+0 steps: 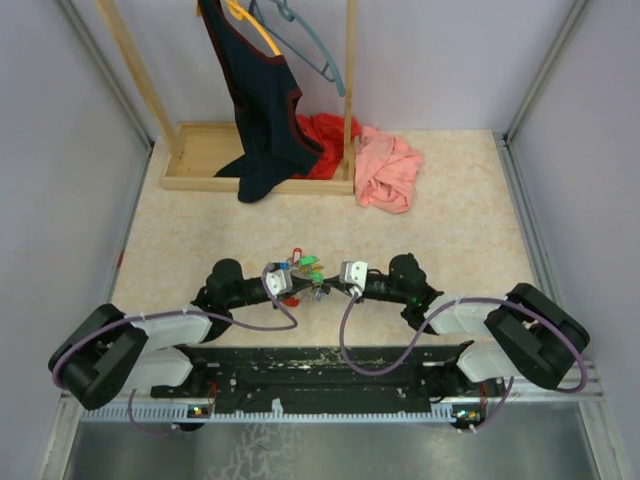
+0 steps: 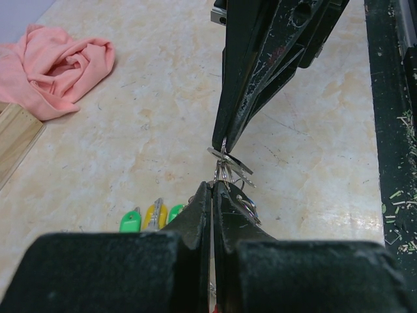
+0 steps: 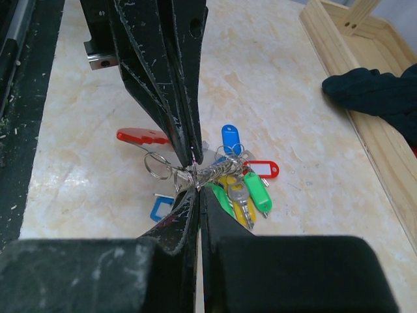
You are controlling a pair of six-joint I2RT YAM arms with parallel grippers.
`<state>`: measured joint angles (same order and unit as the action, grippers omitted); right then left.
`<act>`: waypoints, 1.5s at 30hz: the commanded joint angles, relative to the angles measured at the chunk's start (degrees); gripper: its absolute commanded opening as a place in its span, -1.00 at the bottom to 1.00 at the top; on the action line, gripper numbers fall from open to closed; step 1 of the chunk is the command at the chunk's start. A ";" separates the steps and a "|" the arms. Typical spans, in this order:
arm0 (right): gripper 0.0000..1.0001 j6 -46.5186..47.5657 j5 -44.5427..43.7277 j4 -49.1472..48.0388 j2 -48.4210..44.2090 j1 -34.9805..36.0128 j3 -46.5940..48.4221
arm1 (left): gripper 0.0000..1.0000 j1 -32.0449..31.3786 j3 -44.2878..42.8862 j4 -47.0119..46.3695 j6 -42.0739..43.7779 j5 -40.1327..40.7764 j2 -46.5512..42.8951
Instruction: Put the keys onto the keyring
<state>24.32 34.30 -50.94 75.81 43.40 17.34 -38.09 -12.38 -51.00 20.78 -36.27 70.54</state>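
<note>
Tips meet over mid tabletop [image 1: 450,220]; left claw [image 2: 212,188] pinched tight on the wire tangle of the keys [image 3: 238,195]; right claw [image 3: 197,190] likewise clamped on it, opposite; blue, green, yellow heads fan beside the tips; key tag, red-rimmed, lies among them; pink cloth [image 2: 55,65] well apart.

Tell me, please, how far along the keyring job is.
Looks done: several coloured keys sit bunched on tangled wire rings. In hand: left gripper and right gripper are both shut on those rings. Remaining: seemingly nothing; a red key and a small blue one hang with the bunch.
</note>
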 commanded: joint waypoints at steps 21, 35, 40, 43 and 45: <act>-1.00 1.44 1.34 -1.45 -1.66 0.63 1.19 | -0.98 0.64 -1.17 -0.85 -0.56 -1.00 0.40; -1.00 1.17 2.92 -0.28 -2.07 0.65 1.74 | -0.98 0.73 -1.28 -1.19 -1.02 -1.13 0.51; -1.00 0.74 2.63 -0.87 -1.94 0.62 1.80 | -0.98 0.73 -1.29 -1.28 -1.08 -1.32 0.64; -1.00 0.58 2.35 -1.15 -1.82 0.64 1.81 | -0.98 0.69 -1.24 -1.37 -1.09 -1.50 0.71; -1.00 0.40 1.95 -1.63 -1.81 0.66 1.66 | -0.98 0.73 -1.23 -1.37 -1.12 -1.59 0.74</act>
<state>25.32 35.66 -49.67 75.11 43.40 17.34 -37.71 -12.38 -50.94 20.34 -36.91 71.11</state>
